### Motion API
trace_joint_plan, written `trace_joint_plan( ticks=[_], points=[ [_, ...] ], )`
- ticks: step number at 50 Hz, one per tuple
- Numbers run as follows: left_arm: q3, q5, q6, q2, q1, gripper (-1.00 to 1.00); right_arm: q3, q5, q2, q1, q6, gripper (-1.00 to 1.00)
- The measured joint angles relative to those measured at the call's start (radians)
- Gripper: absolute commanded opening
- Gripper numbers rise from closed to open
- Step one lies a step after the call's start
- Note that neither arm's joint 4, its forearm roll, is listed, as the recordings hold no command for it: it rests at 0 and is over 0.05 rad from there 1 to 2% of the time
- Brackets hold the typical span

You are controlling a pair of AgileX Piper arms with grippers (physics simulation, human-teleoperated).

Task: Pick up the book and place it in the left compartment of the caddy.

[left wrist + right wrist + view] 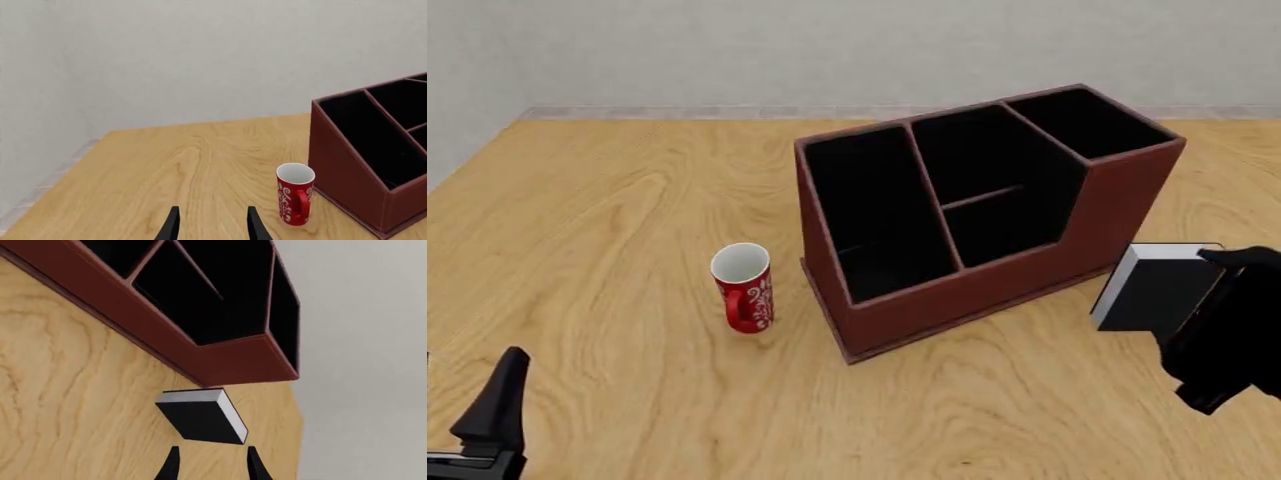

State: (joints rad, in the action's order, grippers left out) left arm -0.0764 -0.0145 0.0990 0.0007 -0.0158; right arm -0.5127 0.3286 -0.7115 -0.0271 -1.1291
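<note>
The book [1158, 292], black with white page edges, sits on the table just right of the caddy [988, 285], a reddish-brown organiser with a black interior. Its left compartment [874, 220] is a long slot with nothing showing in it. My right gripper [1212, 270] hovers at the book's right side. In the right wrist view the gripper [212, 465] is open and the book [200, 417] lies just beyond its fingertips, not between them. My left gripper [474, 400] is open near the front left corner, far from the book. The left wrist view shows its fingers [172, 225] holding nothing.
A red mug [743, 288] with white patterns stands upright left of the caddy's front corner, also seen as the mug [295, 200] beside the caddy [353, 170] in the left wrist view. Pale walls bound the table's far and left edges.
</note>
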Motion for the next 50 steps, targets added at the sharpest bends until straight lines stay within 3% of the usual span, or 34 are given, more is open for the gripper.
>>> trace_joint_plan(
  ticks=[24, 50],
  points=[
    [-0.029, -0.014, 0.012, 0.0, 0.009, 1.0, -0.089, 0.066, -0.159, -0.087, -0.173, 1.0],
    [-0.06, -0.036, 0.036, 0.0, 0.017, 1.0, -0.168, 0.02, -0.317, -0.161, -0.272, 1.0]
  ],
)
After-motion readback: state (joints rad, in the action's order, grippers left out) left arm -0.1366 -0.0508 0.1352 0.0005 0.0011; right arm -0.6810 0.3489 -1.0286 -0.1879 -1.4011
